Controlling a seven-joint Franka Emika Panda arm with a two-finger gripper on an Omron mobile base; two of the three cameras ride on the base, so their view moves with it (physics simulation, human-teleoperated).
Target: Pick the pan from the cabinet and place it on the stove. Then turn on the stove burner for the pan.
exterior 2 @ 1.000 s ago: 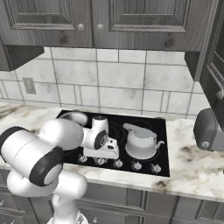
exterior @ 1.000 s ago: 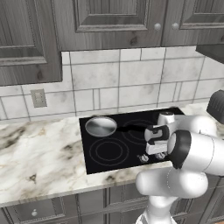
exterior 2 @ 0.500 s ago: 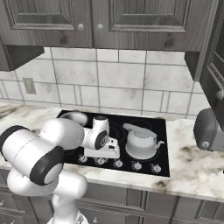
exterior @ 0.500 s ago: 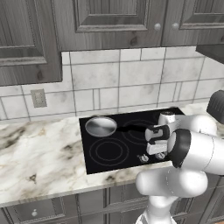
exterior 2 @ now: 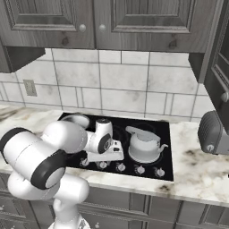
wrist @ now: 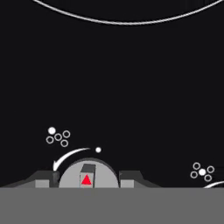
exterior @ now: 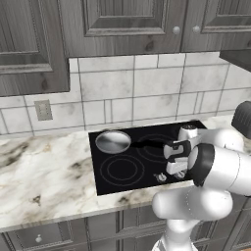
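Nearby, kettle (exterior 2: pixel 144 146) crowds the stove (exterior: pixel 142 159); tool (wrist: pixel 87 177) clamps a knob (wrist: pixel 88 174).

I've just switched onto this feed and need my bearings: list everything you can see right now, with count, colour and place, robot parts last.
pan: one, silver with black handle, on the stove's rear left ring.
stove: one, black glass with grey rings, set in the counter.
stove knobs: a row, silver, along the stove's front edge; one with a red triangle sits between the fingertips in the hand view.
kettle: one, silver-white, on the stove's right side.
cabinet: dark grey, doors closed, above the stove.
toaster: one, dark grey, on the counter right of the stove.
outlet: one, on the tiled wall, left.
counter: marbled white.
gripper: one, fingertips either side of the knob, contact unclear.
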